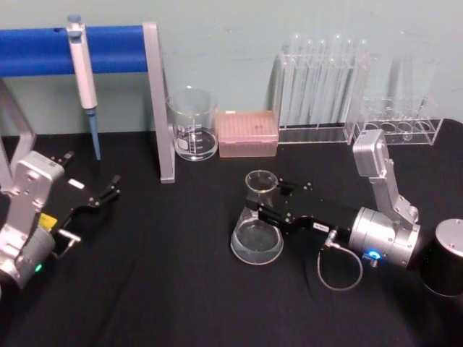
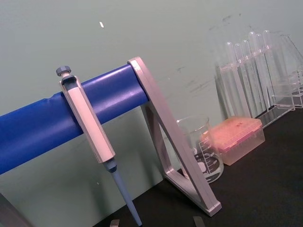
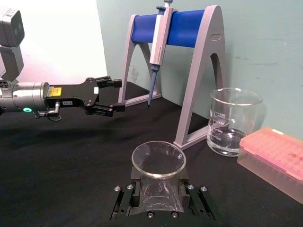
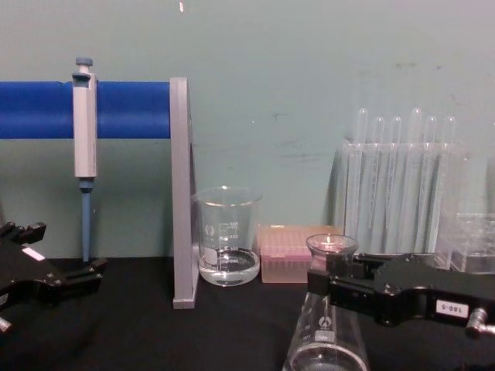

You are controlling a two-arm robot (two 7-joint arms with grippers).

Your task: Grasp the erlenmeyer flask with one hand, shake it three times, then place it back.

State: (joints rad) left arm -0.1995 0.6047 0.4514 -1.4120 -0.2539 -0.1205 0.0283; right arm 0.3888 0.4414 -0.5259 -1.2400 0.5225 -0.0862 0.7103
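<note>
Black cloth tabletop (image 1: pixel 166 289), both arms low over it. The right claw (image 1: pixel 271 204) reaches in from the right side to the erlenmeyer flask (image 1: pixel 257 231), which is right of centre in the near half of the tabletop. Claw is clamped on the flask's neck just under the flared rim, one finger on each side with both tight against the glass in the right wrist view. The flask is upright and clear glass, and its wide base looks to be resting on the cloth in the head view. The chest view cuts off the base, so contact is not certain. A small white label (image 4: pixel 451 308) sits on the right claw's black body, and a looped cable (image 1: pixel 340 269) hangs off the silver wrist behind it.

The left claw (image 1: pixel 110 189) is over the left side, well apart from the flask, with fingers apart and nothing between them.

The back row runs along the green wall. At left, a grey stand with a blue bar (image 1: pixel 116 49) has a pipette (image 1: pixel 83 79) hanging on it, tip down. Just right of the stand's leg is a glass beaker (image 1: pixel 193 126) with a little clear liquid in the bottom. A pink tip box (image 1: pixel 247 134) sits beside the beaker. Next is a clear rack of test tubes (image 1: pixel 322 87), tubes upright. A lower clear rack (image 1: pixel 401 121) is at far right.
</note>
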